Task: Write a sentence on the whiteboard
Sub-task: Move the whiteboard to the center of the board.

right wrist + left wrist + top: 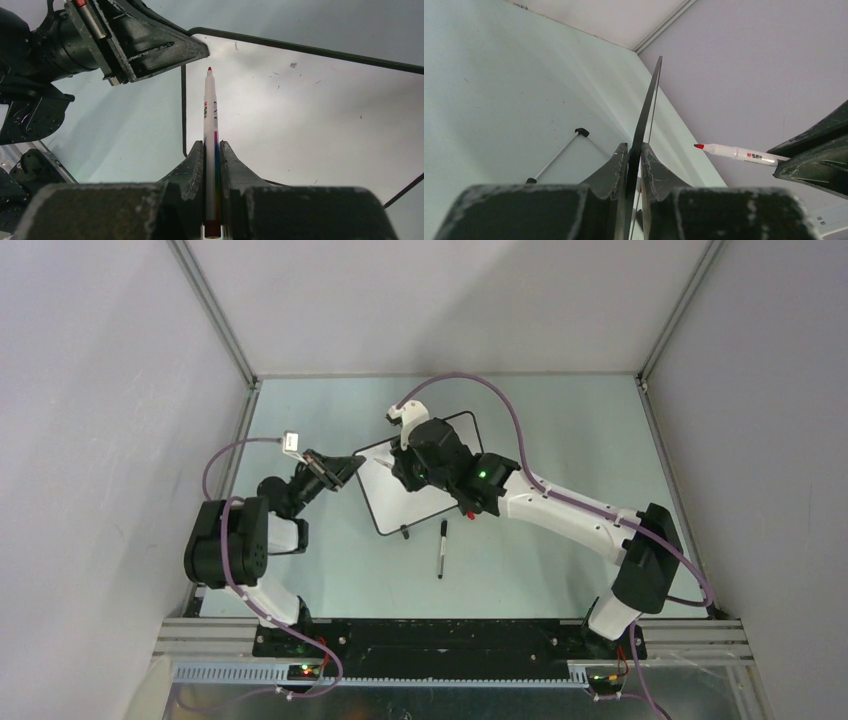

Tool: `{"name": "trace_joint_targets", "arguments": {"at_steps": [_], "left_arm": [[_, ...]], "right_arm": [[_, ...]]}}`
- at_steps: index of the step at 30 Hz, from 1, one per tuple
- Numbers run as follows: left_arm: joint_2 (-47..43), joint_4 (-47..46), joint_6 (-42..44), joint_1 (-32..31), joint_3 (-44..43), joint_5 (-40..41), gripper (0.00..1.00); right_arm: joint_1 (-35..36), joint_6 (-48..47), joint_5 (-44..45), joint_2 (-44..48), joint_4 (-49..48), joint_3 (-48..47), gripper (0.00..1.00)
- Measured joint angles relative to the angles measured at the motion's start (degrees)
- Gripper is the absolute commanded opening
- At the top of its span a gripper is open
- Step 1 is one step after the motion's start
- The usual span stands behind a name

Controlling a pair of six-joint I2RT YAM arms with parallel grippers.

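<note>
The whiteboard [425, 502] is raised above the table, glossy white with a thin black frame. My left gripper [352, 466] is shut on its left edge; in the left wrist view the frame [647, 102] runs edge-on between the closed fingers [616, 165]. My right gripper [212, 144] is shut on a white marker [210, 115] with a red tip. The tip hovers just over the board's face [310, 110] near its top left corner. The sentence is not in view; the face that shows bears only small specks.
A black pen [441, 548] lies on the table just in front of the board. The board's thin stand rod with two black feet [555, 157] rests on the table. Grey walls close in the pale green table [560, 440] on three sides.
</note>
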State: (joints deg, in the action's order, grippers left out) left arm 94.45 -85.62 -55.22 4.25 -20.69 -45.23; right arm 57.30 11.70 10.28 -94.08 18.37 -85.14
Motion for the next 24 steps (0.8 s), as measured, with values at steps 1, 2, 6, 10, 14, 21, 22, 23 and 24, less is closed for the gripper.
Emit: {"name": "trace_joint_targets", "arguments": {"at_steps": [1, 2, 6, 10, 14, 21, 22, 23, 24], "left_arm": [[-0.37, 0.00, 0.31, -0.02, 0.22, 0.02, 0.15], [-0.70, -0.02, 0.63, -0.15, 0.44, 0.02, 0.15], [-1.16, -0.07, 1.33, -0.33, 1.07, 0.09, 0.15], [-1.92, -0.24, 1.75, -0.37, 2.32, 0.50, 0.15], [-2.34, -0.44, 1.79, -0.39, 3.23, 1.01, 0.13], [-2.34, -0.44, 1.81, -0.39, 3.23, 1.05, 0.12], [-2.34, -0.46, 1.81, -0.39, 3.23, 1.05, 0.11], [-2.34, -0.44, 1.81, -0.39, 3.23, 1.05, 0.10], [-2.34, -0.46, 1.81, -0.39, 3.23, 1.03, 0.08]], "right_arm": [[0.00, 0.00, 0.11, 0.00, 0.17, 0.00, 0.00], [0.02, -0.02, 0.28, 0.00, 0.15, 0.00, 0.00], [0.02, 0.00, 0.61, 0.00, 0.13, 0.04, 0.00], [0.02, 0.00, 0.96, 0.04, -0.09, 0.48, 0.00], [0.02, 0.00, 1.09, 0.09, -0.17, 1.29, 0.00], [0.02, 0.02, 1.11, 0.37, -0.24, 1.46, 0.00], [0.02, 0.04, 1.11, 0.42, -0.26, 1.49, 0.00], [0.02, 0.04, 1.09, 0.46, -0.24, 1.53, 0.00], [0.02, 0.04, 1.09, 0.46, -0.24, 1.55, 0.00]]}}
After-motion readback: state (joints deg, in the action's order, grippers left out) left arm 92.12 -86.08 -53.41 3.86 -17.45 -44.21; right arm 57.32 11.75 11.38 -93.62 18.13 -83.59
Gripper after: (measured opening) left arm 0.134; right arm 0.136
